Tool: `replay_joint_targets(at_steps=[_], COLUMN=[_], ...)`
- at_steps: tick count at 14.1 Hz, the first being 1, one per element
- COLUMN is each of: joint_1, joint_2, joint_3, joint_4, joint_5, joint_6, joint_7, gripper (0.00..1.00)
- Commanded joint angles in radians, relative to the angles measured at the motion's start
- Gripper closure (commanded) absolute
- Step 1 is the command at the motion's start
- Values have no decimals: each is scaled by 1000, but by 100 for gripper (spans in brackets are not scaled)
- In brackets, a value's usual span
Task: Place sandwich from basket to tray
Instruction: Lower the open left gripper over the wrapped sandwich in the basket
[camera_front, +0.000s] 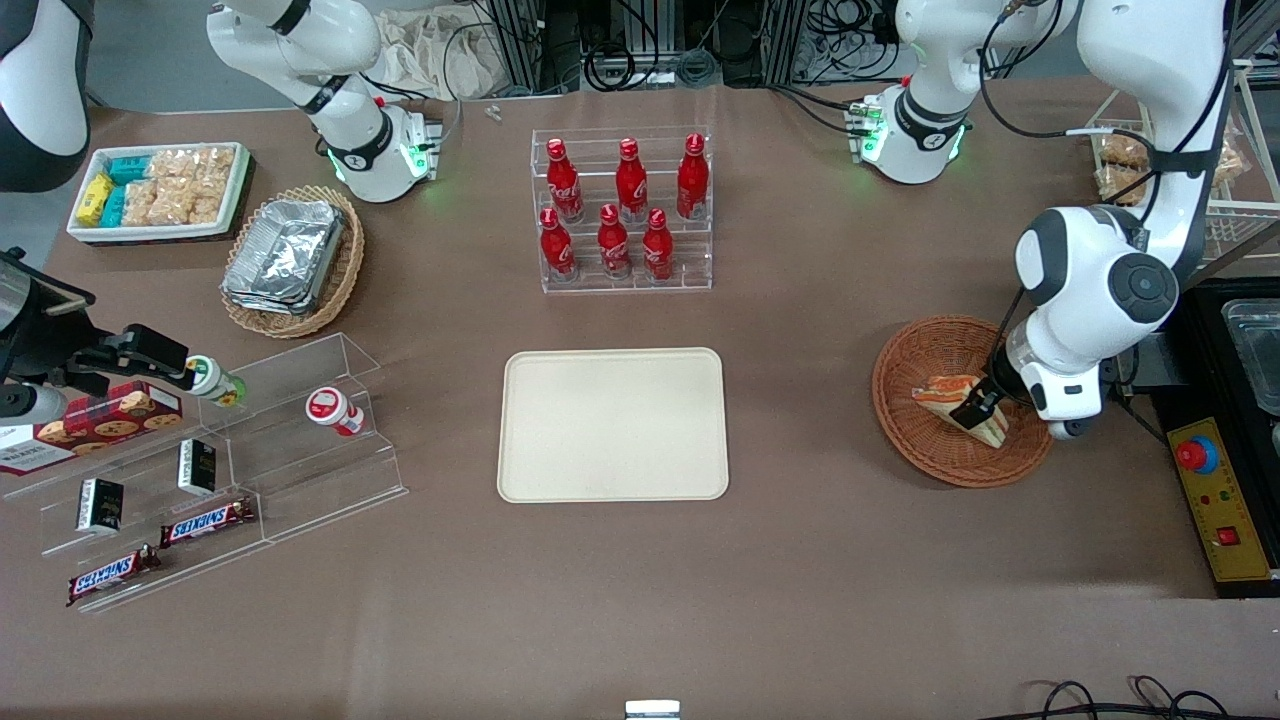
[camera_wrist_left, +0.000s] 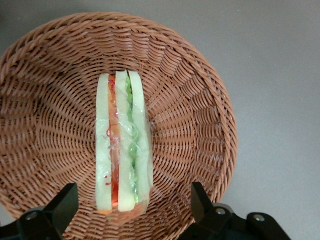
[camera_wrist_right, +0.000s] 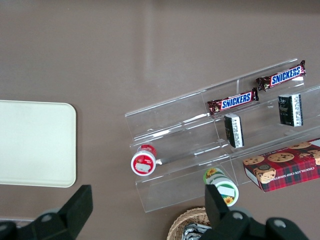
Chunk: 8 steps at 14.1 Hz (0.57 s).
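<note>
The sandwich (camera_front: 942, 391), a wedge of pale bread with orange-red and green layers, lies on its edge in the round reddish-brown wicker basket (camera_front: 905, 430). In the left wrist view the sandwich (camera_wrist_left: 122, 145) stretches across the basket (camera_wrist_left: 200, 120) floor. My gripper (camera_front: 978, 408) hovers above the basket, over the sandwich's wide end. It is open (camera_wrist_left: 132, 202), one black finger (camera_wrist_left: 65, 202) on each side of the bread, with a gap on both sides. The cream-beige tray (camera_front: 612, 425) lies flat at mid-table, toward the parked arm from the basket, and also appears in the right wrist view (camera_wrist_right: 35, 142).
A clear rack of red bottles (camera_front: 622, 210) stands farther from the front camera than the tray. Toward the parked arm's end are an oval basket of foil trays (camera_front: 290, 260), a white snack bin (camera_front: 160, 190) and an acrylic shelf (camera_front: 300, 440). A yellow button box (camera_front: 1215, 500) sits beside the basket.
</note>
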Motion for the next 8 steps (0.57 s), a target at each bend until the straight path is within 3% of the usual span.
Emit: replay_joint_targets(at_steps=[1,5,6,8], joint_1=[-7,-5,-5,-4], joint_2=[-1,0,0,-1], joint_3=[3,6,8,8], joint_4=[-59,-79,-79,-76], joint_5=[-13,-11,-11,-11], joint_6=[97,106,106,105], joint_7=[-28,-74,-76,-78], gripper=[0,2,12,44])
